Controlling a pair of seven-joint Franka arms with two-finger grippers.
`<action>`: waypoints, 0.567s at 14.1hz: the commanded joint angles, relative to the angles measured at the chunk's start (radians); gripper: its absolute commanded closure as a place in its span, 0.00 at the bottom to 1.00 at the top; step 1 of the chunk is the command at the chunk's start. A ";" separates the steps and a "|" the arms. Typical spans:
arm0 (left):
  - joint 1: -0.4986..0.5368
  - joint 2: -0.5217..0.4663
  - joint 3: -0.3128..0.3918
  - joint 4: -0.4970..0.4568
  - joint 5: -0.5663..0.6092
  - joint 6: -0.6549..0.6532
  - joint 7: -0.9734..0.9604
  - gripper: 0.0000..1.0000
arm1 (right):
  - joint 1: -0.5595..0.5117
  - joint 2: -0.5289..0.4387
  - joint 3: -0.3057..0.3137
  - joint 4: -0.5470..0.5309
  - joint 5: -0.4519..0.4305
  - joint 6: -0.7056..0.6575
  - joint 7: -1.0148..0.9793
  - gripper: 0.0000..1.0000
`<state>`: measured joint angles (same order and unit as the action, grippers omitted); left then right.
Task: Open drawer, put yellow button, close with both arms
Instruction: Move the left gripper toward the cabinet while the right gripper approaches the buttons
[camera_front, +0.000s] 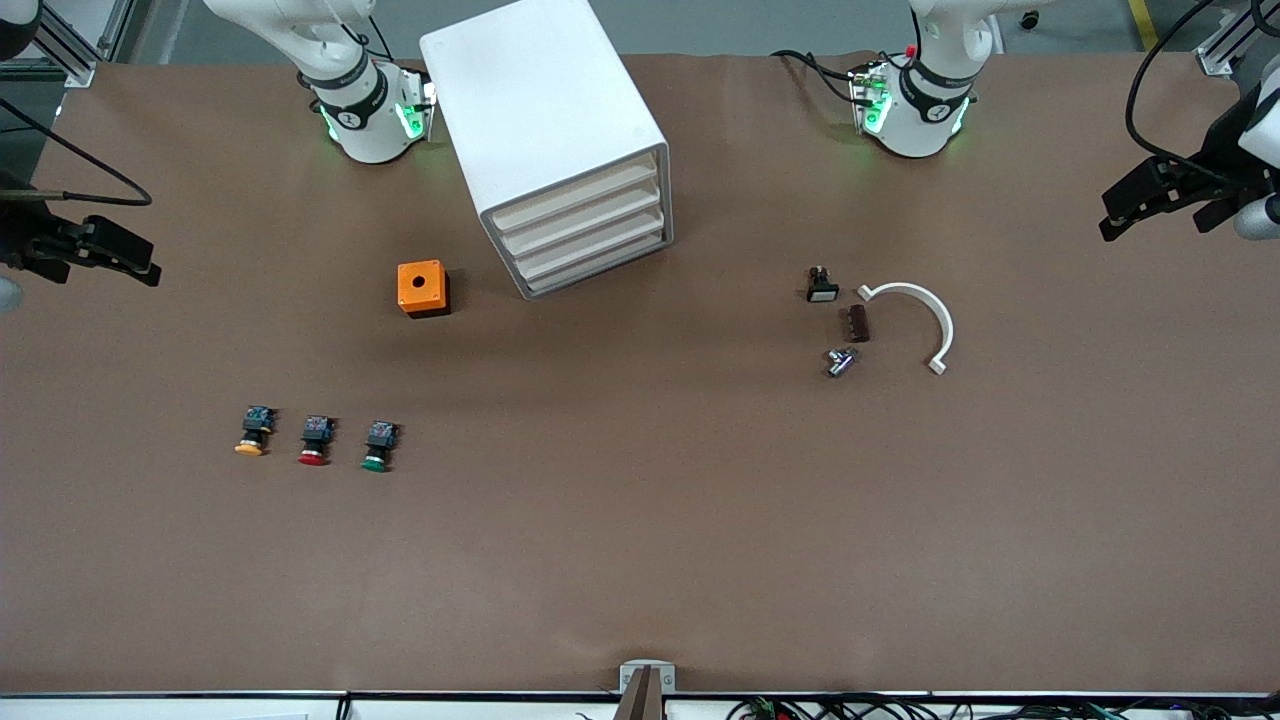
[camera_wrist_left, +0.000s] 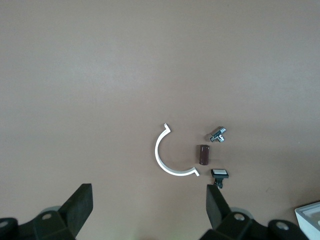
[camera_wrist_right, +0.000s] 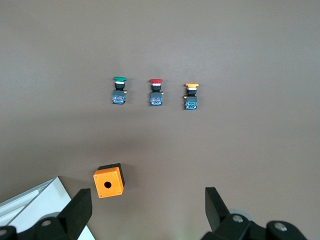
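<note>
Nothing begun: drawer (camera_front: 575, 196) shut atop the white cabinet (camera_front: 540, 110); yellow button (camera_front: 253, 432) lies on the tabletop (camera_front: 640, 550), endmost in a row with red and green ones. Left gripper (camera_front: 1150, 205) and right gripper (camera_front: 110, 258) wait at the table's ends, fingers spread, empty. Next move, likely: hook that top drawer's front and pull.

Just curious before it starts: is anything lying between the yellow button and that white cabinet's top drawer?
Only the orange box lies roughly between the yellow button and the cabinet. The top drawer is shut.

Orange box (camera_front: 423, 288), red button (camera_front: 315, 441), green button (camera_front: 379, 447), white arc (camera_front: 917, 320)
</note>
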<state>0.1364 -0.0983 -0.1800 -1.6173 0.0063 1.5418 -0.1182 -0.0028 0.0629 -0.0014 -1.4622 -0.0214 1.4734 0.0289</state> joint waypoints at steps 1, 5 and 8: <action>0.012 0.012 -0.004 0.025 -0.003 -0.020 0.028 0.00 | 0.010 0.003 -0.002 0.005 0.011 -0.008 0.000 0.00; 0.011 0.078 -0.004 0.072 -0.006 -0.026 0.019 0.00 | 0.009 0.003 -0.002 0.005 0.011 -0.007 -0.001 0.00; 0.006 0.153 -0.006 0.113 -0.009 -0.026 0.020 0.00 | 0.007 0.003 -0.003 0.006 0.009 -0.005 0.000 0.00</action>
<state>0.1365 -0.0133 -0.1799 -1.5706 0.0063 1.5406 -0.1182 0.0022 0.0644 0.0002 -1.4624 -0.0213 1.4734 0.0289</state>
